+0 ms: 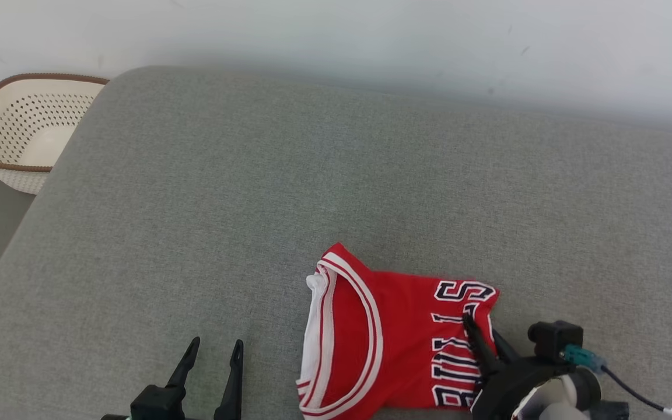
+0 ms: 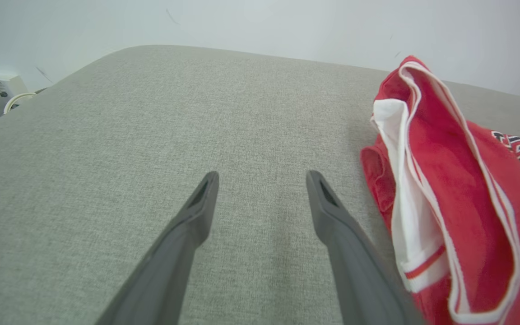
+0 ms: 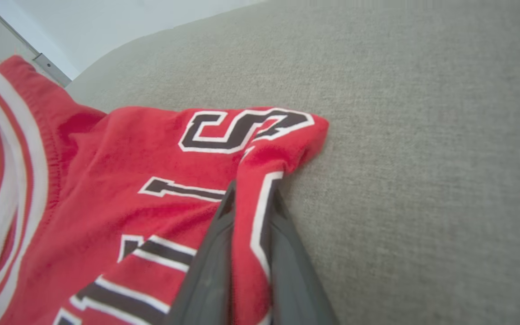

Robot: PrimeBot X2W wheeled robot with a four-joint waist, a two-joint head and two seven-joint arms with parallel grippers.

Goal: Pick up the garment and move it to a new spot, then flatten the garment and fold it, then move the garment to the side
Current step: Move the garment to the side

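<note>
We find the right end effector (image 3: 253, 195) clamped on a fold of the red-and-white fabric jersey (image 1: 394, 326), which lies on the grey padded tabletop (image 1: 254, 204). The left end effector (image 1: 216, 344) is open. We advise a slow lift.

The jersey (image 1: 394, 332) is cut off at the head view's bottom edge. A jersey fold partly hides the right fingers (image 3: 206, 280).

The right pincer (image 3: 253, 201) clamps a raised fold of the red jersey (image 3: 120, 153) lying on a grey cushion (image 3: 422, 135).
</note>
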